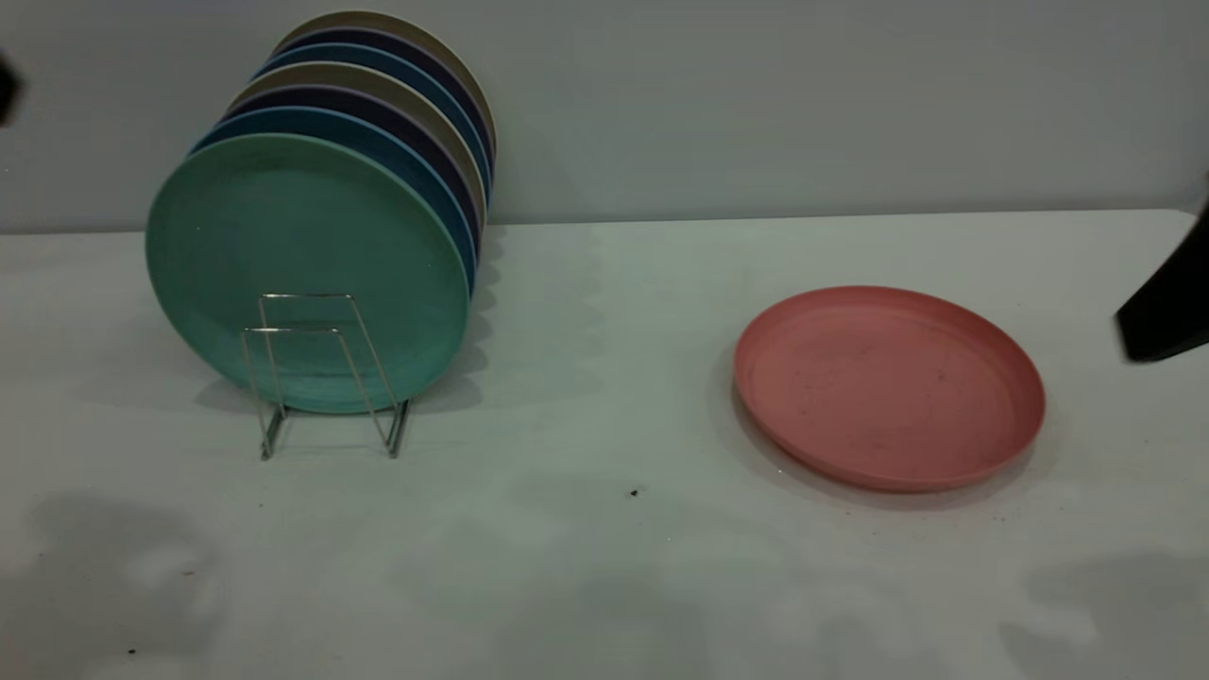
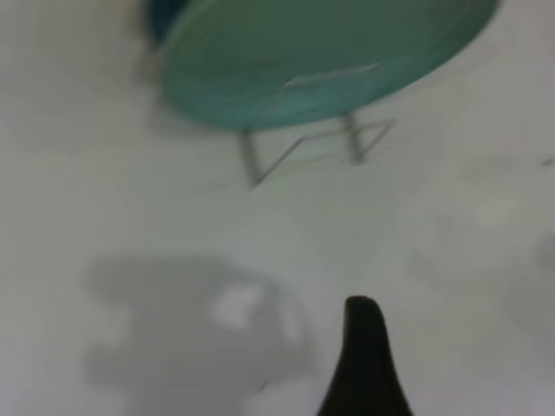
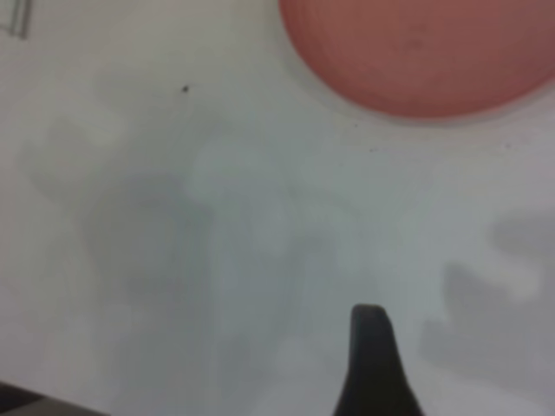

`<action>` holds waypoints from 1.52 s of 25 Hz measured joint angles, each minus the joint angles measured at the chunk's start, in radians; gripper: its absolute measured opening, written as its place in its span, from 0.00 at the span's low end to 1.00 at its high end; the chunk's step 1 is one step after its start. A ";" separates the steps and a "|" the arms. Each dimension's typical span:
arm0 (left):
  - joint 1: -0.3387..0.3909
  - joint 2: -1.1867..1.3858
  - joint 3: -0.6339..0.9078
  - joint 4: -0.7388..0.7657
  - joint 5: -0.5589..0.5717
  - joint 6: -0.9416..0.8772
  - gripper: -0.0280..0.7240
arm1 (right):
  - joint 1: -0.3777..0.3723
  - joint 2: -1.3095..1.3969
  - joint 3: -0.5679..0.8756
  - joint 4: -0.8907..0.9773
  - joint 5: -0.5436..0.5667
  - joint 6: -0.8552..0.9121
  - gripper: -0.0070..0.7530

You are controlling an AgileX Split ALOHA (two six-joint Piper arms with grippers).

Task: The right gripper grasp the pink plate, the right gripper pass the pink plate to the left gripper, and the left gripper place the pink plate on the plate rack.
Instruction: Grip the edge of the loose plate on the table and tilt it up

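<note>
The pink plate [image 1: 888, 387] lies flat on the white table, right of centre; its edge also shows in the right wrist view [image 3: 416, 52]. The plate rack [image 1: 321, 378], thin silver wire, stands at the left; it also shows in the left wrist view [image 2: 303, 139]. The right gripper [image 3: 442, 373] hovers over bare table short of the plate, with one black finger [image 3: 373, 364] in view and nothing against it. The left gripper [image 2: 434, 373] hovers over bare table in front of the rack, also with one finger [image 2: 364, 364] showing. Both are empty.
A teal-green plate [image 1: 302, 264] stands upright at the front of the rack, with several blue, dark and beige plates [image 1: 397, 104] behind it. A black part of the right arm [image 1: 1166, 312] enters at the table's right edge. A grey wall stands behind.
</note>
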 joint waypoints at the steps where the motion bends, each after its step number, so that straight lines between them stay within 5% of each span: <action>1: -0.014 0.029 -0.010 -0.038 -0.012 0.039 0.82 | 0.000 0.043 -0.010 0.031 -0.010 -0.032 0.73; 8: -0.155 0.200 -0.053 -0.251 -0.091 0.230 0.82 | -0.023 0.297 -0.163 0.143 -0.034 -0.153 0.73; 23: -0.409 0.576 -0.194 -0.583 -0.332 0.460 0.82 | -0.202 0.781 -0.505 0.206 0.058 -0.254 0.73; 38: -0.433 0.605 -0.195 -0.626 -0.333 0.488 0.82 | -0.210 0.995 -0.669 0.368 0.160 -0.362 0.66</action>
